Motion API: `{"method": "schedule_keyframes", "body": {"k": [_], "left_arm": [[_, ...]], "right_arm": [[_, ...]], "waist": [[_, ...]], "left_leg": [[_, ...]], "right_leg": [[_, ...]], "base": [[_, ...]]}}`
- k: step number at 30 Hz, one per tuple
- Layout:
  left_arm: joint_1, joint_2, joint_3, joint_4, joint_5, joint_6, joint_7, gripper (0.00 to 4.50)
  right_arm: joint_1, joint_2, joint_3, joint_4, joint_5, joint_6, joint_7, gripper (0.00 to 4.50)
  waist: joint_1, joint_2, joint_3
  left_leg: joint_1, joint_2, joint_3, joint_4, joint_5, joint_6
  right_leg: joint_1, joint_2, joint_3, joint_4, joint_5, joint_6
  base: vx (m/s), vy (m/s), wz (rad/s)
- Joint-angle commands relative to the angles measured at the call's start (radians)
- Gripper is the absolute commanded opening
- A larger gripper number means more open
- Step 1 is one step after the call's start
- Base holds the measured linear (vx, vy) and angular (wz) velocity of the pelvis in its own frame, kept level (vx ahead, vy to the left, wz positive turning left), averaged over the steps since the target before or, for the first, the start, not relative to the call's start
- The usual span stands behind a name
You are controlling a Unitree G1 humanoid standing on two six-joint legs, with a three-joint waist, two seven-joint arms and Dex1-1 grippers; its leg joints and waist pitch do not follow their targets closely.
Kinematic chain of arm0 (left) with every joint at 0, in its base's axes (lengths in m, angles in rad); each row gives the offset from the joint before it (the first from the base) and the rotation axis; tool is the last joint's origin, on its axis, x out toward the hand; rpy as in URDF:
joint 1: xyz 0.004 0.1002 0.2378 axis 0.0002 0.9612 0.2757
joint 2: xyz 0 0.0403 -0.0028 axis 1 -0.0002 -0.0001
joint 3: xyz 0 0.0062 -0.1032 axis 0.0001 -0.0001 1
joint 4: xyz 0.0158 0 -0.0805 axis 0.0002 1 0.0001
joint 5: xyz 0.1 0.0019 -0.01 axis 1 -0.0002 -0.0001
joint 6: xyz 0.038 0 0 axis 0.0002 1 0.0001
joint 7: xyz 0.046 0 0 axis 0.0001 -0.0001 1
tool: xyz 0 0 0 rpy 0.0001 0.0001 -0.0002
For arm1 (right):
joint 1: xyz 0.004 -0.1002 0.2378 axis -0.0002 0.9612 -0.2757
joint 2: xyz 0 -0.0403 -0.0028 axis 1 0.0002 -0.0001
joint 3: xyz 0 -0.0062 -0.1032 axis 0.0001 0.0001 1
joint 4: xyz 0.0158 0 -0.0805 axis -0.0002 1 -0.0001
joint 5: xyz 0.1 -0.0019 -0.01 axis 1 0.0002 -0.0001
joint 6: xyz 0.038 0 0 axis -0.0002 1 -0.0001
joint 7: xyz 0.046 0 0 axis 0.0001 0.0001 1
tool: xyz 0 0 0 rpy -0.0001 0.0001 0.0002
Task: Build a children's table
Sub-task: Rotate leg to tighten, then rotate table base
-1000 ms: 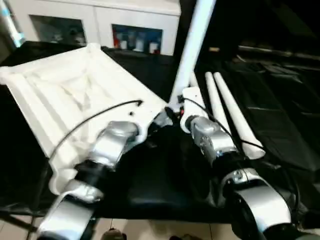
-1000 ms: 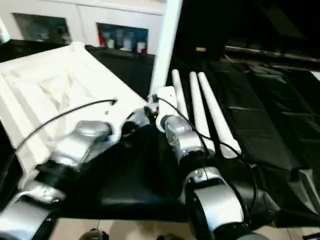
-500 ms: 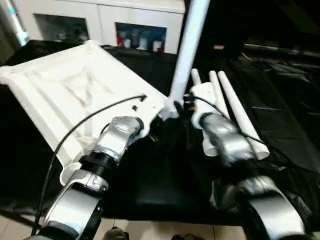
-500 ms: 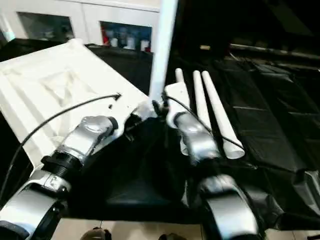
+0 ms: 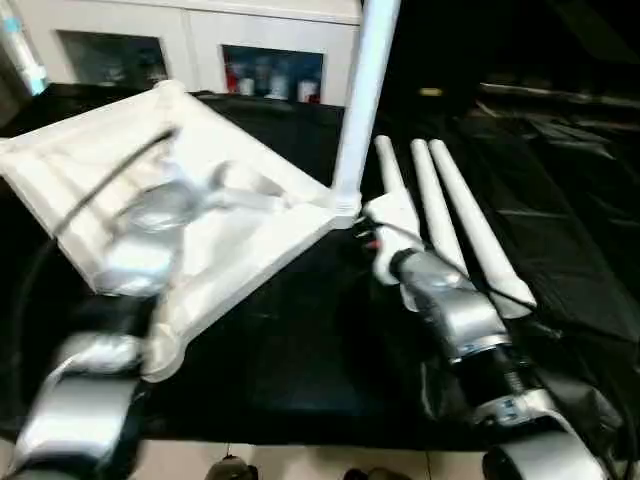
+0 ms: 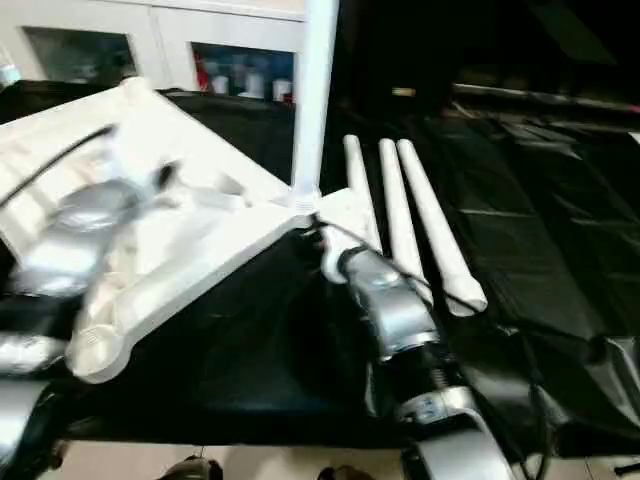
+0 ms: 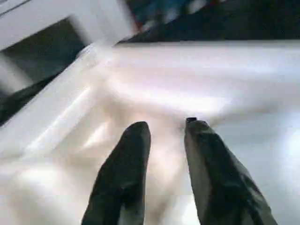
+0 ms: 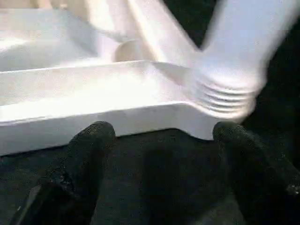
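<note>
The white tabletop (image 5: 240, 235) lay underside up on the black-covered work surface (image 5: 300, 350), one leg (image 5: 362, 90) standing upright in its corner socket (image 8: 225, 89) nearest the right arm. Three more legs (image 5: 455, 215) lay side by side on the black cover, just to the right of that corner. The left gripper (image 7: 161, 140) hovered over the ribbed underside, its two black fingers (image 7: 126, 173) a little apart and holding nothing. The right gripper (image 8: 159, 140) sat low before the tabletop's edge near the socket, fingers spread wide, empty
</note>
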Motion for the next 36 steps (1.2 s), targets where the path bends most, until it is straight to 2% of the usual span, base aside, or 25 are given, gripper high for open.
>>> {"method": "schedule_keyframes", "body": {"k": [1,2,3,4,5,6,7,8,9,11,12,13,15,16,18,19,21,22,23,25,27,29,30,34,36], "left_arm": [[0.040,0.039,0.035,-0.120,0.035,0.081,0.012,1.80],[0.058,0.052,0.043,-0.147,0.043,0.097,0.013,1.89],[0.090,0.074,0.064,-0.190,0.065,0.112,0.028,1.89],[0.123,0.093,0.091,-0.232,0.086,0.130,0.041,2.07],[0.148,0.105,0.115,-0.266,0.101,0.146,0.053,2.07],[0.177,0.123,0.143,-0.302,0.122,0.163,0.061,2.15],[0.194,0.132,0.158,-0.322,0.133,0.173,0.063,2.22],[0.221,0.147,0.183,-0.355,0.144,0.200,0.063,2.27],[0.240,0.156,0.198,-0.377,0.150,0.218,0.063,2.32],[0.269,0.175,0.209,-0.395,0.160,0.241,0.052,2.49],[0.335,0.214,0.221,-0.431,0.170,0.295,0.033,2.60],[0.366,0.230,0.222,-0.446,0.173,0.324,0.023,2.74],[0.378,0.233,0.225,-0.456,0.172,0.336,0.019,2.83],[0.408,0.245,0.217,-0.470,0.163,0.370,-0.010,2.94],[0.498,0.274,0.160,-0.503,0.108,0.458,-0.134,3.13],[0.519,0.275,0.148,-0.517,0.094,0.478,-0.163,3.17],[0.569,0.279,0.095,-0.582,0.044,0.527,-0.231,3.34],[0.586,0.281,0.071,-0.615,0.019,0.550,-0.255,3.57],[0.595,0.280,0.054,-0.644,-0.005,0.568,-0.275,3.57],[0.603,0.273,0.020,-0.692,-0.045,0.580,-0.309,3.68],[0.594,0.262,0.005,-0.712,-0.062,0.586,-0.318,3.83],[0.585,0.254,-0.003,-0.725,-0.071,0.593,-0.321,3.96],[0.566,0.232,-0.026,-0.753,-0.081,0.618,-0.335,4.02],[0.526,0.190,-0.092,-0.790,-0.095,0.647,-0.344,4.41],[0.510,0.182,-0.118,-0.809,-0.116,0.663,-0.340,4.45]], "right_arm": [[-0.032,0.001,0.005,0.028,-0.026,0.025,-0.011,3.78],[-0.038,0.004,0.007,0.034,-0.030,0.029,-0.014,3.78],[-0.048,0.008,0.012,0.045,-0.036,0.034,-0.020,3.78],[-0.056,0.013,0.014,0.052,-0.038,0.038,-0.024,3.78],[-0.061,0.017,0.016,0.056,-0.038,0.042,-0.026,3.78],[-0.065,0.021,0.019,0.059,-0.039,0.049,-0.026,3.78],[-0.066,0.023,0.021,0.060,-0.039,0.053,-0.026,3.78],[-0.066,0.026,0.025,0.062,-0.041,0.054,-0.027,3.78],[-0.065,0.028,0.027,0.064,-0.042,0.053,-0.027,3.78],[-0.062,0.031,0.030,0.064,-0.043,0.053,-0.026,3.78],[-0.057,0.035,0.038,0.063,-0.043,0.053,-0.020,3.78],[-0.056,0.037,0.039,0.064,-0.044,0.055,-0.018,3.78],[-0.056,0.038,0.039,0.064,-0.045,0.055,-0.017,3.78],[-0.055,0.040,0.039,0.065,-0.047,0.056,-0.016,3.78],[-0.050,0.044,0.038,0.063,-0.046,0.059,-0.013,3.78],[-0.050,0.044,0.038,0.063,-0.044,0.060,-0.012,3.78],[-0.050,0.040,0.032,0.055,-0.041,0.061,-0.012,3.78],[-0.052,0.035,0.027,0.046,-0.041,0.071,-0.021,3.78],[-0.054,0.031,0.020,0.033,-0.041,0.092,-0.031,3.78],[-0.061,0.015,-0.001,-0.014,-0.047,0.170,-0.067,3.78],[-0.063,0.005,-0.019,-0.046,-0.039,0.219,-0.073,3.78],[-0.063,-0.001,-0.031,-0.066,-0.031,0.248,-0.073,3.78],[-0.061,-0.015,-0.057,-0.108,-0.018,0.304,-0.072,3.78],[-0.065,-0.056,-0.103,-0.153,-0.013,0.373,-0.088,3.78],[-0.074,-0.072,-0.127,-0.164,-0.004,0.410,-0.100,3.78]], "waist": [[-0.002,0.020,-0.077],[-0.001,0.022,-0.078],[-0.002,0.021,-0.074],[-0.002,0.020,-0.072],[-0.002,0.022,-0.072],[-0.002,0.019,-0.069],[-0.004,0.020,-0.068],[-0.004,0.022,-0.067],[-0.004,0.018,-0.064],[-0.002,0.020,-0.065],[-0.003,0.018,-0.064],[-0.006,0.017,-0.063],[-0.005,0.019,-0.063],[-0.001,0.017,-0.064],[-0.002,0.022,-0.064],[-0.003,0.020,-0.064],[-0.002,0.025,-0.067],[0.001,0.028,-0.068],[0.000,0.027,-0.067],[0.002,0.025,-0.062],[-0.001,0.022,-0.061],[-0.002,0.022,-0.061],[-0.003,0.025,-0.065],[0.001,0.024,-0.070],[0.001,0.022,-0.074]], "left_leg": [[0.018,0.038,-0.012,-0.067,-0.170,-0.017],[0.019,0.040,-0.013,-0.067,-0.168,-0.020],[0.020,0.037,-0.010,-0.067,-0.168,-0.021],[0.019,0.038,-0.010,-0.068,-0.173,-0.022],[0.018,0.039,-0.012,-0.069,-0.175,-0.024],[0.021,0.038,-0.011,-0.070,-0.192,-0.027],[0.018,0.037,-0.013,-0.073,-0.201,-0.030],[0.019,0.036,-0.013,-0.072,-0.208,-0.030],[0.020,0.036,-0.013,-0.073,-0.224,-0.032],[0.025,0.036,-0.013,-0.073,-0.250,-0.038],[0.020,0.037,-0.016,-0.076,-0.250,-0.039],[0.018,0.035,-0.015,-0.077,-0.247,-0.035],[0.022,0.034,-0.013,-0.075,-0.246,-0.034],[0.024,0.035,-0.013,-0.074,-0.247,-0.035],[0.020,0.035,-0.016,-0.079,-0.257,-0.040],[0.023,0.034,-0.015,-0.078,-0.263,-0.041],[0.024,0.035,-0.015,-0.078,-0.259,-0.044],[0.026,0.036,-0.014,-0.077,-0.263,-0.047],[0.025,0.038,-0.014,-0.079,-0.273,-0.048],[0.028,0.034,-0.015,-0.080,-0.313,-0.056],[0.024,0.031,-0.016,-0.081,-0.326,-0.059],[0.027,0.030,-0.016,-0.080,-0.327,-0.063],[0.029,0.030,-0.016,-0.078,-0.324,-0.066],[0.029,0.030,-0.014,-0.075,-0.290,-0.071],[0.023,0.027,-0.014,-0.072,-0.242,-0.073]], "right_leg": [[0.048,-0.081,0.053,-0.058,-0.115,-0.190],[0.049,-0.083,0.053,-0.055,-0.112,-0.191],[0.045,-0.079,0.054,-0.058,-0.114,-0.188],[0.046,-0.080,0.055,-0.058,-0.116,-0.183],[0.046,-0.081,0.054,-0.057,-0.122,-0.179],[0.042,-0.080,0.055,-0.061,-0.143,-0.169],[0.045,-0.078,0.054,-0.061,-0.164,-0.159],[0.042,-0.078,0.055,-0.064,-0.173,-0.153],[0.039,-0.079,0.055,-0.066,-0.196,-0.147],[0.034,-0.080,0.056,-0.069,-0.231,-0.138],[0.037,-0.080,0.056,-0.068,-0.230,-0.137],[0.035,-0.077,0.056,-0.068,-0.224,-0.134],[0.031,-0.075,0.057,-0.069,-0.218,-0.135],[0.031,-0.077,0.058,-0.068,-0.210,-0.139],[0.031,-0.078,0.056,-0.067,-0.223,-0.140],[0.030,-0.077,0.057,-0.068,-0.224,-0.142],[0.030,-0.077,0.058,-0.066,-0.199,-0.151],[0.029,-0.076,0.058,-0.064,-0.184,-0.158],[0.030,-0.074,0.058,-0.066,-0.182,-0.161],[0.031,-0.072,0.057,-0.070,-0.236,-0.147],[0.032,-0.072,0.057,-0.075,-0.283,-0.123],[0.030,-0.071,0.058,-0.077,-0.296,-0.111],[0.032,-0.071,0.058,-0.077,-0.294,-0.109],[0.033,-0.070,0.057,-0.071,-0.241,-0.111],[0.042,-0.069,0.056,-0.064,-0.183,-0.122]], "base": [[0.000,0.000,0.00],[0.000,0.000,0.00],[0.000,0.000,0.00],[0.000,0.000,0.00],[0.000,0.000,0.00],[0.000,0.000,0.00],[0.000,0.000,0.00],[0.000,0.000,0.00],[0.000,0.000,0.00],[0.000,0.000,0.00],[0.000,0.000,0.00],[0.000,0.000,0.00],[0.000,0.000,0.00],[0.000,0.000,0.00],[0.000,0.000,0.00],[0.000,0.000,0.00],[0.000,0.000,0.00],[0.000,0.000,0.00],[0.000,0.000,0.00],[0.000,0.000,0.00],[0.000,0.000,0.00],[0.000,0.000,0.00],[0.000,0.000,0.00],[0.000,0.000,0.00],[0.000,0.000,0.00]]}}
